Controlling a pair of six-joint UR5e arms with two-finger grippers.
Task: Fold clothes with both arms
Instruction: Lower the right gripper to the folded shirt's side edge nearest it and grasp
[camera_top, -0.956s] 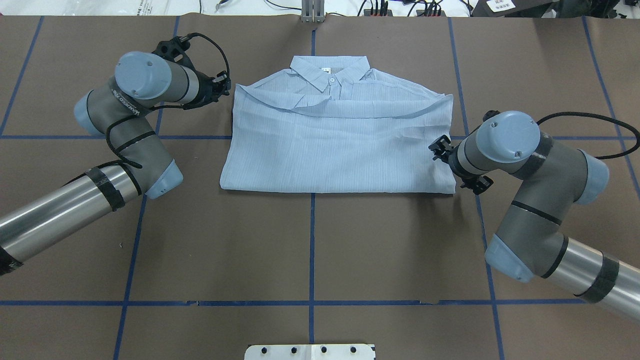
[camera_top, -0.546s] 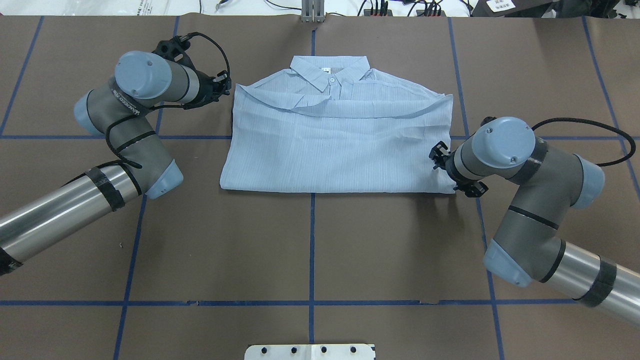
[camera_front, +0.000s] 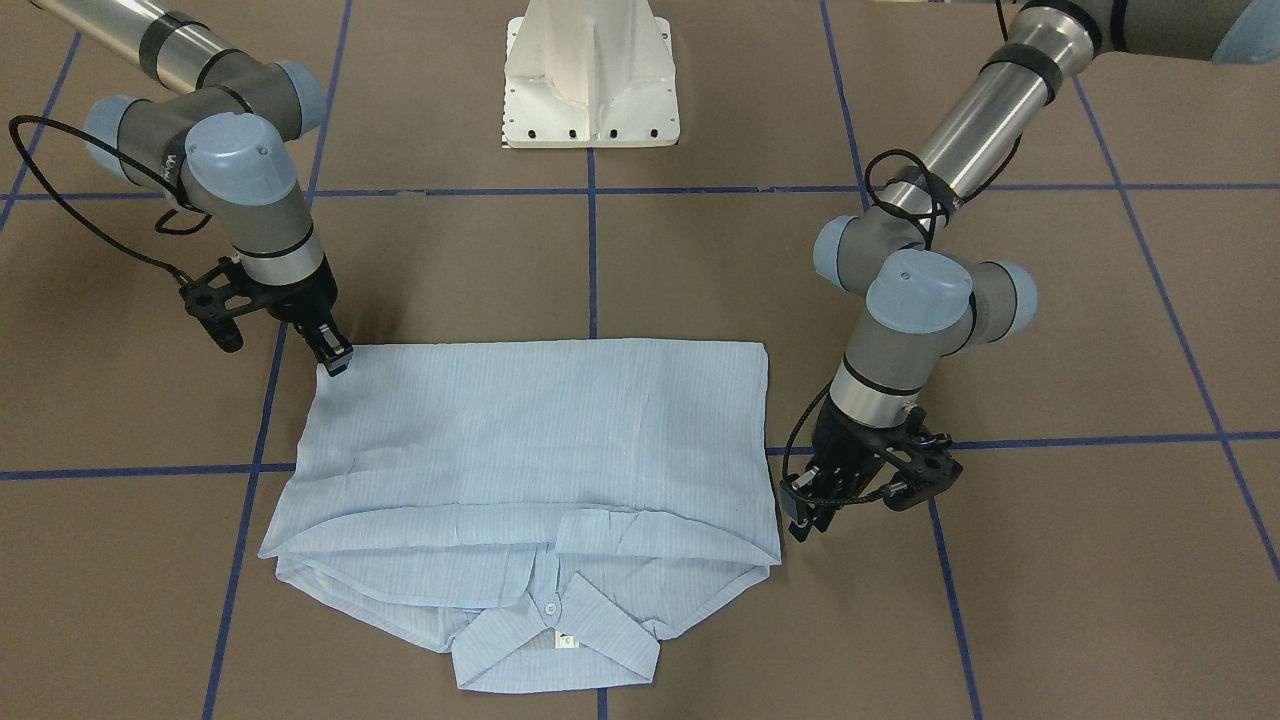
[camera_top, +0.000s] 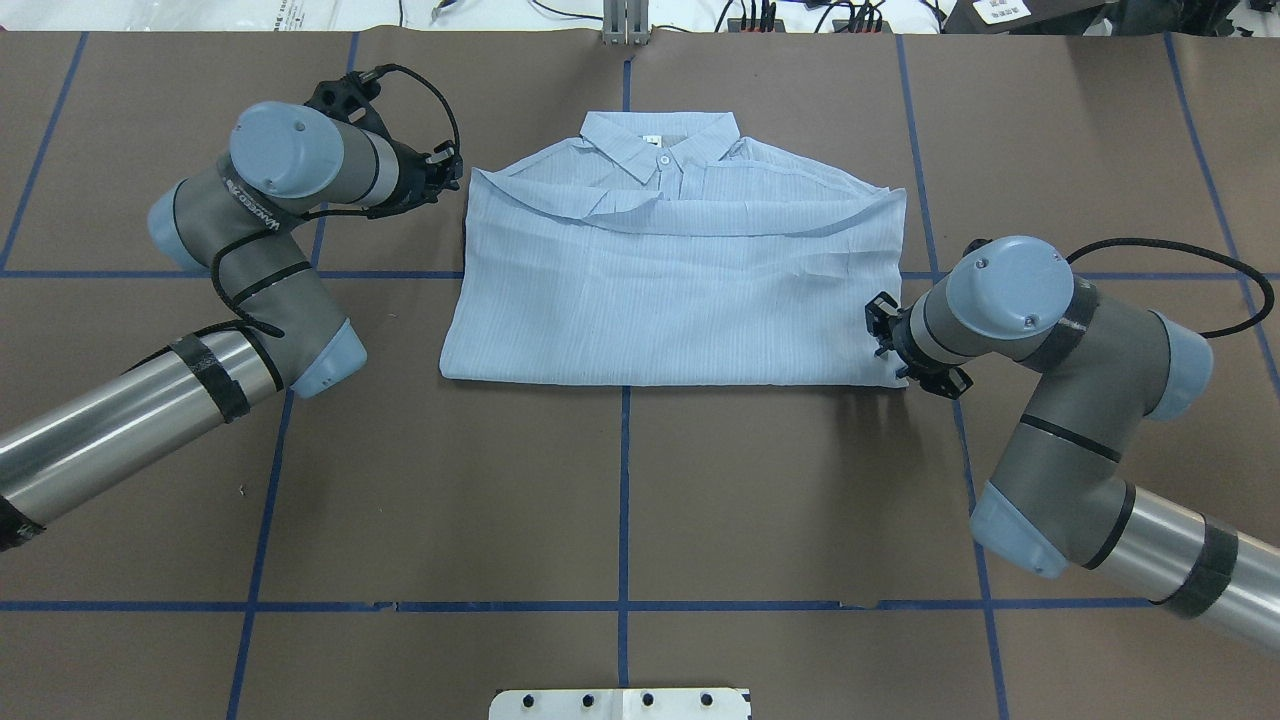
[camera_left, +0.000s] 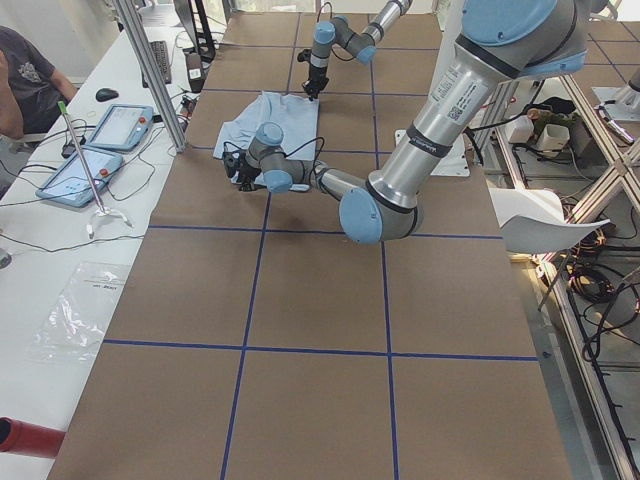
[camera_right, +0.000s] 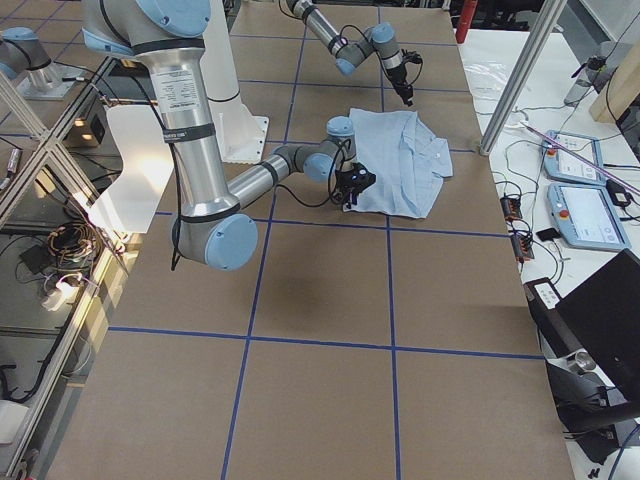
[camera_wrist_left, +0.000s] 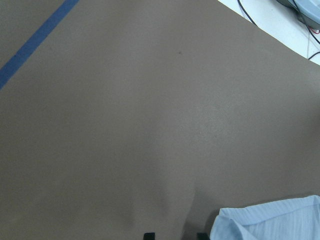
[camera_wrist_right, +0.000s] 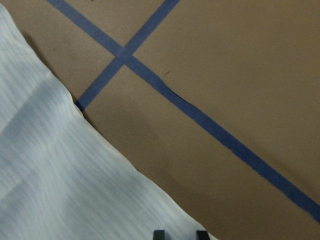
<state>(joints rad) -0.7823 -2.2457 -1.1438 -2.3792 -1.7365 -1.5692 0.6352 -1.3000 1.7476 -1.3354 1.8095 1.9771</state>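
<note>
The pale blue shirt lies folded flat on the brown table, collar on the far side. My left gripper hovers just off the shirt's far left corner. In the left wrist view its tips stand apart over bare table, with the shirt corner beside them. My right gripper is at the shirt's near right corner. In the right wrist view its tips stand apart right at the shirt's edge. Both look open and hold nothing.
Blue tape lines cross the table. The white pedestal base stands at the robot's side of the table. Tablets and cables lie on the side bench, where a person sits.
My right gripper has come down a little at the shirt's near right corner and begun to close. The left arm and the shirt have not moved.
</note>
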